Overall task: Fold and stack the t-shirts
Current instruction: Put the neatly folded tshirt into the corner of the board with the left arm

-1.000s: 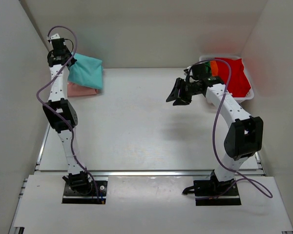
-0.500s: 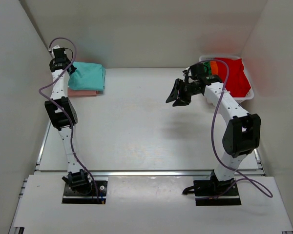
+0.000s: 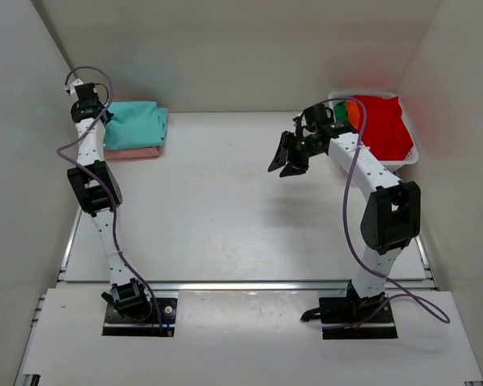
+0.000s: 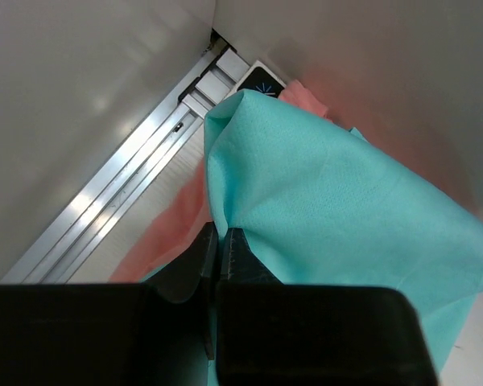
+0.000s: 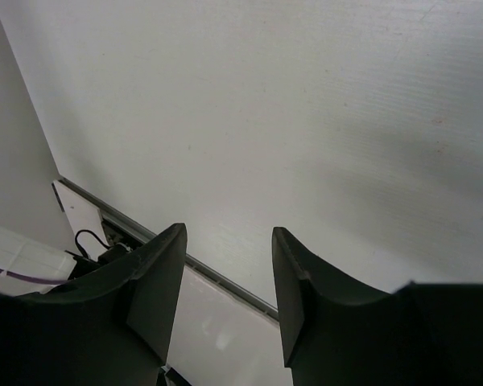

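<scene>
A folded teal t-shirt (image 3: 135, 123) lies on a folded salmon pink t-shirt (image 3: 134, 151) at the far left of the table. My left gripper (image 3: 105, 112) is shut on the teal shirt's left edge; in the left wrist view (image 4: 219, 235) the cloth (image 4: 346, 201) runs between the closed jaws, with pink cloth (image 4: 173, 221) below. A red t-shirt (image 3: 384, 125), with bits of green (image 3: 342, 117) and orange (image 3: 353, 108), fills the white basket (image 3: 413, 154) at the far right. My right gripper (image 3: 286, 165) is open and empty over the table, left of the basket, also open in the right wrist view (image 5: 227, 241).
White walls close in the table on the left, back and right. A metal rail (image 4: 121, 197) runs along the table's left edge beside the shirts. A rail (image 3: 241, 285) crosses the near edge by the arm bases.
My left gripper has moved left and down with the teal shirt's edge, drawing it flat over the pink shirt. My right gripper has shifted slightly left and stays open.
</scene>
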`<state>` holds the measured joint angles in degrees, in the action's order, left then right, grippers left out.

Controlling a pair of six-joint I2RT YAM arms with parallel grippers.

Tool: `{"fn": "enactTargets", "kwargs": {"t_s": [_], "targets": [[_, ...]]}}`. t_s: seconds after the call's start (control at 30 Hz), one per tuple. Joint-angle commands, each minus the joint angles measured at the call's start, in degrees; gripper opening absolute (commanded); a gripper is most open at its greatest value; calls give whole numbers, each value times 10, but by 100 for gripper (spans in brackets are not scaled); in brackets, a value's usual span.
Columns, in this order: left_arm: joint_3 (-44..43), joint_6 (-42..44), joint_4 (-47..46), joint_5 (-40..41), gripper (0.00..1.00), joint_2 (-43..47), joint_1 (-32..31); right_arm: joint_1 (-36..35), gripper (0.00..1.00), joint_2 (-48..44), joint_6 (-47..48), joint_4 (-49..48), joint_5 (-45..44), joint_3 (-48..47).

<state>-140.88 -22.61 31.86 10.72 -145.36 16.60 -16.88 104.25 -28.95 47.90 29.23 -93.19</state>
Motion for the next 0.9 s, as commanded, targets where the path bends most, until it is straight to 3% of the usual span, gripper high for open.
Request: {"fn": "enactTargets", "kwargs": {"t_s": [0.0,0.2,0.23,0.27,0.33,0.37,0.4,0.5,0.6,0.7,0.77,0.87], "targets": [[-26,-10,-25,5,0,9,13,-9,43,3,-9,3,-6,-31],[-28,-12,-29,5,0,1,21,-17,44,18,-15,7,-12,-48],[-33,-10,-26,4,4,0,25,-20,44,20,-15,11,-12,-50],[-38,-7,-22,4,17,2,23,-20,44,22,-15,7,-13,-49],[-50,5,-23,3,56,16,18,-24,44,24,-8,11,-25,-56],[-51,10,-22,3,69,26,12,-25,44,24,-8,14,-31,-62],[-46,10,-27,4,98,46,7,-20,44,26,-4,18,-36,-63],[8,6,-24,-10,99,107,-9,-13,45,15,7,25,-51,-66],[107,29,-22,-90,99,181,-31,-6,46,-3,23,45,-77,-66],[252,23,3,-140,98,257,-66,5,47,-24,38,69,-99,-57],[415,18,0,-155,99,322,-110,8,47,-60,53,76,-112,-23],[578,26,5,-210,98,422,-158,29,48,-121,55,62,-131,43]]}}
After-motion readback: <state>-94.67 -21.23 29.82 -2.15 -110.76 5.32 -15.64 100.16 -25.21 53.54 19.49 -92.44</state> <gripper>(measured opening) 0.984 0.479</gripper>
